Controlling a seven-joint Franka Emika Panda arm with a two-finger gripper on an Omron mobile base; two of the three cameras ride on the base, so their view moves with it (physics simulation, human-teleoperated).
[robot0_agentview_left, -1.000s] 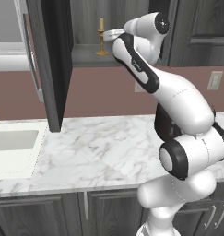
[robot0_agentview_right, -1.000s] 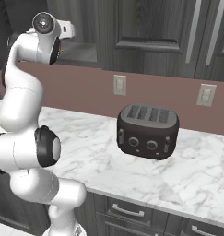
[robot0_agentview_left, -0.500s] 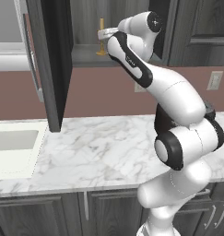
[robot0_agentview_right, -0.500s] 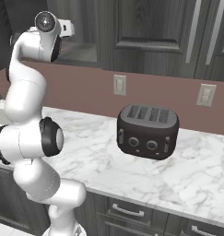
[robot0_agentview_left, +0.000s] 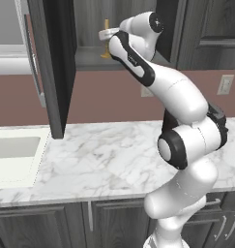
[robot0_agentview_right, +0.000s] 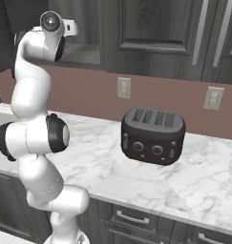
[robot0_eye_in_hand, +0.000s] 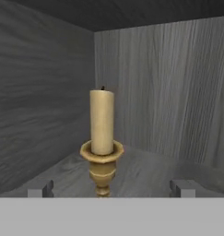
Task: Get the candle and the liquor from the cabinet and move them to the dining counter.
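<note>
The candle (robot0_eye_in_hand: 102,122) stands upright straight ahead of my hand, a pale-yellow stick with a dark wick in a golden brass holder whose cup flares just under the wax. It sits on the grey wooden floor of the cabinet (robot0_eye_in_hand: 44,92), well forward of the back left corner where the side wall and rear wall meet, and apart from both walls. From the left base view I see the candle (robot0_agentview_left: 106,41) as a thin yellow sliver on the cabinet (robot0_agentview_left: 90,60) shelf, just beside my wrist, with the dark door swung open to the left and its long silver bar handle (robot0_agentview_left: 35,63) running down the door's edge.

My gripper (robot0_eye_in_hand: 111,188) is spread wide, one dark finger tip at either side of the candle's stem. Neither fingertip touches the holder; the brass stem rises in the gap, closer to the left tip than to the right. I hold nothing.

My arm reaches up from in front of the marble worktop (robot0_agentview_left: 99,160) into the open cabinet. At the worktop's left end lies a white sink (robot0_agentview_left: 12,155). In the right base view a dark four-slot toaster (robot0_agentview_right: 152,136) stands on the marble (robot0_agentview_right: 136,183) near the brownish-pink back wall, well to the right of my arm, with a light switch plate (robot0_agentview_right: 123,88) above it on the wall and an outlet plate (robot0_agentview_right: 213,98) further right. Closed dark wall cabinets (robot0_agentview_right: 155,33) hang above the toaster.
</note>
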